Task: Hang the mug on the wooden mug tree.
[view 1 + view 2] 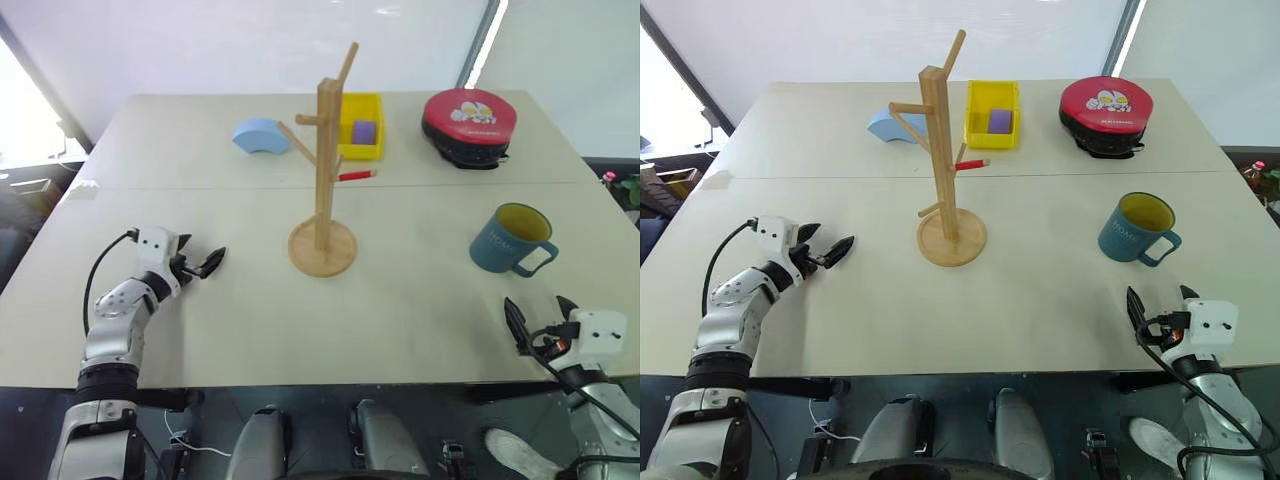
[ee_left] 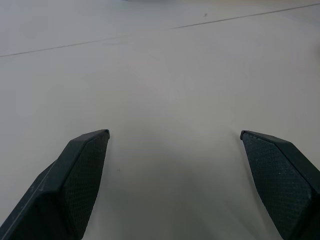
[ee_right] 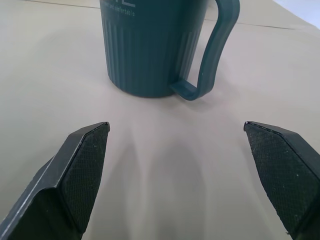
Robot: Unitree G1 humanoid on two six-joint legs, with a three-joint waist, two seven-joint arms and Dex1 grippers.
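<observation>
the dusty-blue ceramic mug with a yellow inside (image 1: 510,240) stands upright on the right side of the pale table (image 1: 420,310), its loop handle turned toward the robot and a little to the right, which leaves the handle easy to reach from the near edge. the right gripper (image 1: 540,322) sits low just in front of it, black fingers spread wide with nothing between them, lined up on the mug but not touching it; grasping looks like the step still to come. the tall light-wood mug tree with angled pegs and a round disc base (image 1: 323,170) stands mid-table, well apart from the mug, its pegs bare. the left gripper (image 1: 200,265) rests near the table's left side, its fingers also spread and empty, clear of the tree. beyond the tree lie a light-blue arch-shaped block (image 1: 260,136), a yellow bin holding a purple piece (image 1: 361,126), a small red marker (image 1: 357,175) and a round red-and-black case (image 1: 469,125). nothing lies between mug and tree.
</observation>
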